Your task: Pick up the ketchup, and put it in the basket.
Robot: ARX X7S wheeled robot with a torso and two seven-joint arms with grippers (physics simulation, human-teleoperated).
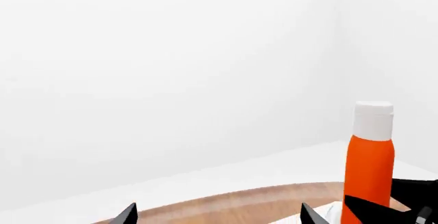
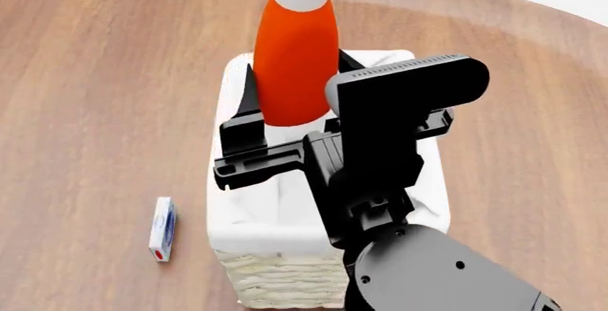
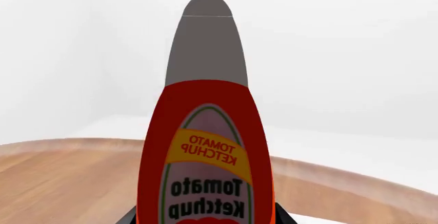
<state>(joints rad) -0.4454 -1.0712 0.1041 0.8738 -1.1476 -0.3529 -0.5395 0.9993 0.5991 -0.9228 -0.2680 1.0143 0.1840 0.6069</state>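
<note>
- Ketchup: upright, pinched low on its body by the right gripper fingers, above the basket.
- Likely light, smooth, squeezable; hold the lower body.
- Left gripper: fingers spread, empty.

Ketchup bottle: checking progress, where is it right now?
In the head view the ketchup stands upright in the right gripper, over the basket, centre of the table.

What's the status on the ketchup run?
Right gripper shut on ketchup, upright over the basket. Left gripper open, idle. Small box on table beside basket, not in the way.
</note>
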